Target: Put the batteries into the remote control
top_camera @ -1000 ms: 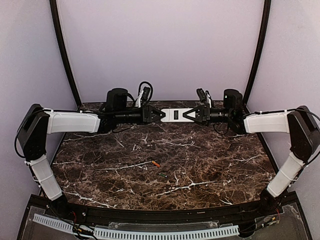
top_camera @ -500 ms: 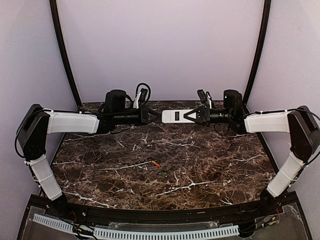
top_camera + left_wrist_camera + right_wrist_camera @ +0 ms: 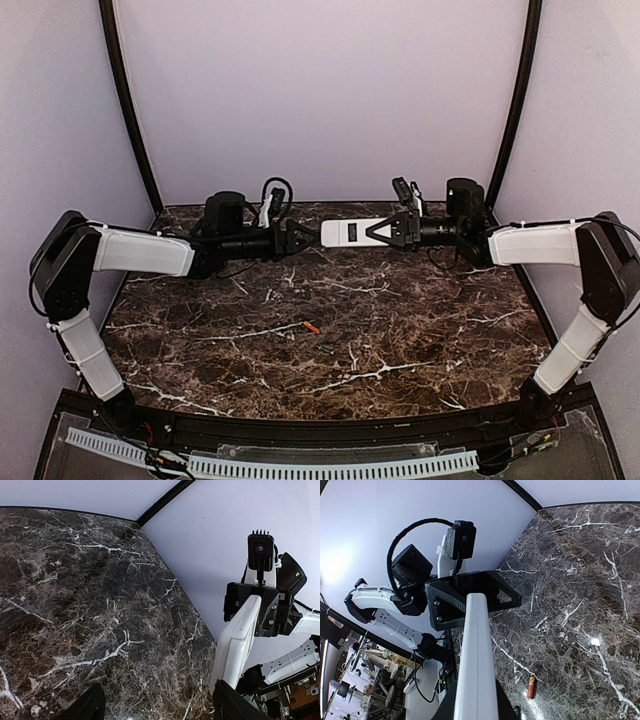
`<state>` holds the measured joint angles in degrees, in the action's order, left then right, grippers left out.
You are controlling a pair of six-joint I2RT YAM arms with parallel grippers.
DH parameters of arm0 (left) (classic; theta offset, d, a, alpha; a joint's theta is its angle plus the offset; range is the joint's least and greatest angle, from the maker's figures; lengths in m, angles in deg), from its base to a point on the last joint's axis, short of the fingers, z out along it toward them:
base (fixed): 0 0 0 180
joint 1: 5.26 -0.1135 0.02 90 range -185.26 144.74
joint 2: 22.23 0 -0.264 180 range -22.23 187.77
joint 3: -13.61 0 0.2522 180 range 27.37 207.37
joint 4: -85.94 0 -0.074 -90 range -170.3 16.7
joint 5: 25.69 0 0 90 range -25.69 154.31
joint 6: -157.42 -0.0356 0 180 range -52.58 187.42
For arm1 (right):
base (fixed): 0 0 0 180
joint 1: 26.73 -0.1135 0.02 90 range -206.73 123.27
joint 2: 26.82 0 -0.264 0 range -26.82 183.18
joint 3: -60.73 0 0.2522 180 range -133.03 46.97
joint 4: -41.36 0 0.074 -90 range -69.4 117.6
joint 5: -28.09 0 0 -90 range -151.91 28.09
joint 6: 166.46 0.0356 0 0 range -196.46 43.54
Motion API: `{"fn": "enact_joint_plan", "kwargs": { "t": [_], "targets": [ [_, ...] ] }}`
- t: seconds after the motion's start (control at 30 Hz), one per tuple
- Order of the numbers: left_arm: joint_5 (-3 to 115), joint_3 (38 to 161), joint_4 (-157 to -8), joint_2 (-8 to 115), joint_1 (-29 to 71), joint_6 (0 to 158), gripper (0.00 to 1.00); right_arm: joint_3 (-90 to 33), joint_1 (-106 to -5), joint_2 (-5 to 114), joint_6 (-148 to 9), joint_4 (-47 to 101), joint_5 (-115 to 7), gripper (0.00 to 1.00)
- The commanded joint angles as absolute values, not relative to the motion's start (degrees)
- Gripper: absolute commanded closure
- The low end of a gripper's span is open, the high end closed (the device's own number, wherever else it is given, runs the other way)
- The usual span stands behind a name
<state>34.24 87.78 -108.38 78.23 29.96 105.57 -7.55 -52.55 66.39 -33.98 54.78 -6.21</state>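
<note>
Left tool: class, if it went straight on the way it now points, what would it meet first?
The left tool would most likely meet the free end of the remote control, which the right tool holds facing it; alignment in depth is unclear.

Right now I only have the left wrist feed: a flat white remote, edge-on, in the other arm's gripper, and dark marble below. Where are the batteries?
Observer: On the dark marble table, around mid-table: a tiny orange battery and a tiny greenish-dark battery, lying apart.
Operator: Which face of the remote is up?
Observer: The top view shows the flat white rectangular remote control with its plain back up and the dark rectangular recess showing.
Operator: Is left touching it?
Observer: It looks not. The left gripper sits just off the remote's left end with its jaws open. Only the right gripper clamps the remote, at the other end.
</note>
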Motion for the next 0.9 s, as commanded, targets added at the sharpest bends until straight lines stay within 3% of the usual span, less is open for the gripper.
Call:
{"fn": "enact_joint_plan", "kwargs": {
  "t": [0.0, 0.23, 0.47, 0.7, 0.87],
  "targets": [
    [33.4, 83.4, -116.1, 72.6, 27.8, 108.5, 0.25, -8.3, -52.9, 64.5, -35.5, 56.5, -5.3, 1.0],
    [26.4, 84.4, -120.6, 72.8, 28.7, 109.2, 0.24, -8.3, -53.5, 66.3, -33.2, 60.4, -3.7, 1.0],
    [26.8, 88.1, -114.7, 75.1, 31.1, 106.8, 0.27, -9.7, -54.7, 67.1, -32.7, 60.9, -3.8, 1.0],
    [31.4, 92.1, -104.1, 75.7, 33.1, 101.1, 0.41, -11.8, -55.4, 67.1, -35.5, 55.4, -6.2, 1.0],
    [34.5, 93.1, -100.4, 75.9, 33.1, 100.6, 0.59, -12.1, -55.6, 66.9, -36.2, 54.0, -6.5, 1.0]
  ]
}}
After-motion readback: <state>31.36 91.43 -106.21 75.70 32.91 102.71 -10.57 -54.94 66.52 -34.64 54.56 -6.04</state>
